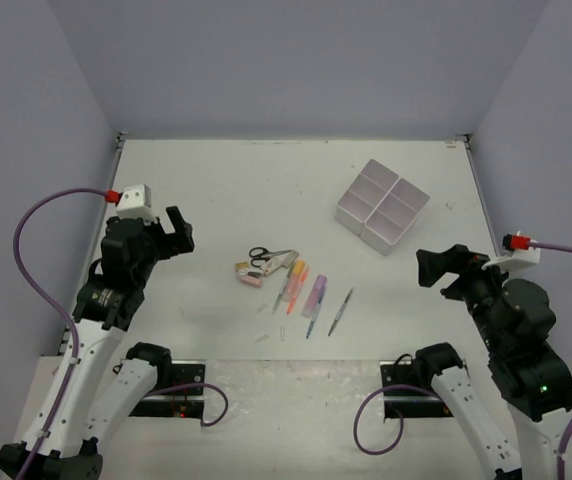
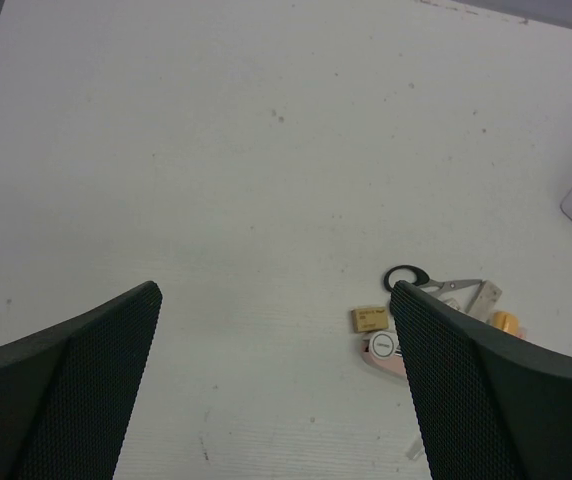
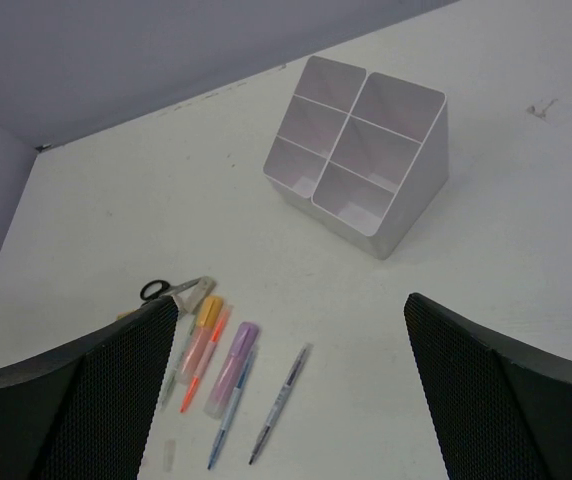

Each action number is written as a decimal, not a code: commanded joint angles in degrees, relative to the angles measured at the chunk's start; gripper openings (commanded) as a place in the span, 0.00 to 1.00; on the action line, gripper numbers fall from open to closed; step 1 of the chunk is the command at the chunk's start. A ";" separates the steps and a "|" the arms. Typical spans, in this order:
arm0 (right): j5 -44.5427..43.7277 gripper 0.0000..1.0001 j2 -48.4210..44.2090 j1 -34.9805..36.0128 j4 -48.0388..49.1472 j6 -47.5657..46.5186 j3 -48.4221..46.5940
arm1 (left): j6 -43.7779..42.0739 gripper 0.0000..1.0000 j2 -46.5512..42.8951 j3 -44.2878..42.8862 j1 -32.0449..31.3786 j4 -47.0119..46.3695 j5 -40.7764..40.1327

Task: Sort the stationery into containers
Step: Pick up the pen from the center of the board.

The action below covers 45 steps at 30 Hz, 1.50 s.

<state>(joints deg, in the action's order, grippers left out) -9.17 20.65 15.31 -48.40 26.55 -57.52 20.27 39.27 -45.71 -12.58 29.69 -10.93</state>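
Observation:
The stationery lies in a loose group at mid-table: black-handled scissors (image 1: pixel 261 256), small erasers (image 1: pixel 247 275), an orange marker (image 1: pixel 294 279), a purple marker (image 1: pixel 315 293) and a thin grey pen (image 1: pixel 340 311). The white six-compartment container (image 1: pixel 359 228) stands empty at the back right. My left gripper (image 1: pixel 178 232) hovers open to the left of the group; its view shows the scissors (image 2: pixel 406 277) and a tan eraser (image 2: pixel 369 318) beside the right finger. My right gripper (image 1: pixel 436 266) is open, right of the pens and in front of the container (image 3: pixel 416 190).
Grey walls enclose the table on three sides. A blue pen (image 3: pixel 228 420) lies beside the purple marker, and a thin orange pen (image 3: pixel 198 375) lies beside the orange marker (image 3: pixel 204 325). A small clear cap (image 3: pixel 168 455) sits nearer the table's front edge.

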 commanded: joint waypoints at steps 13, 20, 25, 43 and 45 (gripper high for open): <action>15.69 0.99 10.91 -0.28 9.86 -3.56 5.78 | 0.21 1.00 1.17 -0.16 -0.34 -0.41 -1.03; 3.32 0.99 21.95 4.50 11.73 4.37 6.09 | 1.08 1.00 -0.32 -0.08 -0.52 0.45 -3.48; -8.08 0.99 40.16 17.58 -0.90 -4.09 -2.62 | 1.09 1.00 -0.42 0.10 -1.13 0.19 -2.35; 22.79 0.99 50.85 34.70 6.09 -67.14 0.70 | 1.00 1.00 -1.93 0.10 -2.60 -0.01 -2.56; 20.74 0.99 53.21 34.97 4.03 -70.04 1.86 | 0.89 1.00 -2.32 0.10 -2.59 -0.13 -2.32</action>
<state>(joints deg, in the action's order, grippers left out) 8.11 71.85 49.80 -44.13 -29.90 -57.71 20.53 37.97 -45.71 -14.92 30.13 -12.86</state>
